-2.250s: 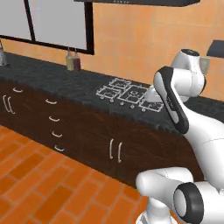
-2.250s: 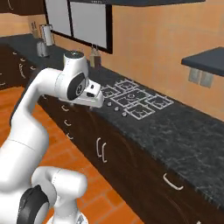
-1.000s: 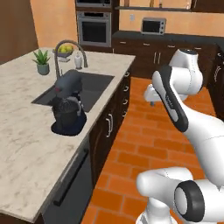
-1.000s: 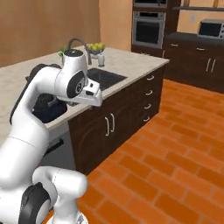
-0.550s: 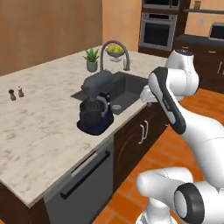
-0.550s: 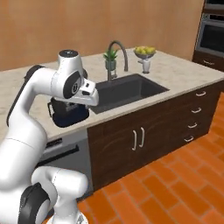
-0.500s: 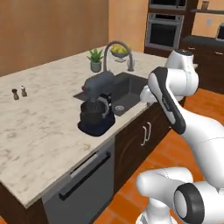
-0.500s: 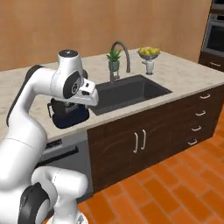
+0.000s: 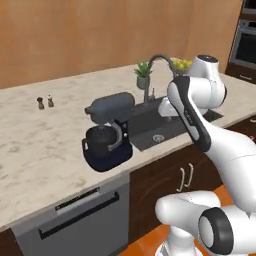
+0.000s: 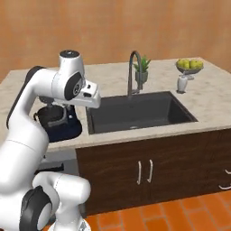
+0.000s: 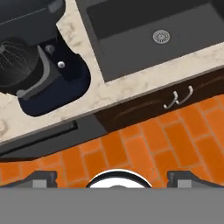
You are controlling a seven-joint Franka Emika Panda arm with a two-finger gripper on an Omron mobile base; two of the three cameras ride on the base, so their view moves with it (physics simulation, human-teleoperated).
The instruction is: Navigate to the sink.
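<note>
The sink (image 10: 140, 110) is a dark grey basin set into the pale marble island counter, and it lies straight ahead in the right base view. Its arched grey faucet (image 10: 132, 72) stands at the far rim. In the left base view the sink (image 9: 148, 131) sits partly behind my arm, with the faucet (image 9: 159, 62) arching above it. The hand view looks down on the sink (image 11: 148, 30) and its round silver drain (image 11: 161, 36). My gripper (image 11: 113, 178) is open and holds nothing. It hangs over the counter's front edge, at the basin's left corner (image 10: 90, 99).
A dark blue-grey stand mixer (image 10: 56, 119) stands on the counter left of the basin. A potted plant (image 10: 142, 67), a fruit bowl (image 10: 189, 64) and a small white vase (image 10: 182, 83) are at the back. Shakers (image 9: 45, 102) stand far left. Below are a dishwasher (image 9: 75, 220), cabinet doors (image 10: 144, 173) and an orange brick floor (image 11: 131, 148).
The whole scene has shifted: the base has driven from the stovetop counter round to the island, and the sink has slid to the centre of the views. The arm's pose is unchanged.
</note>
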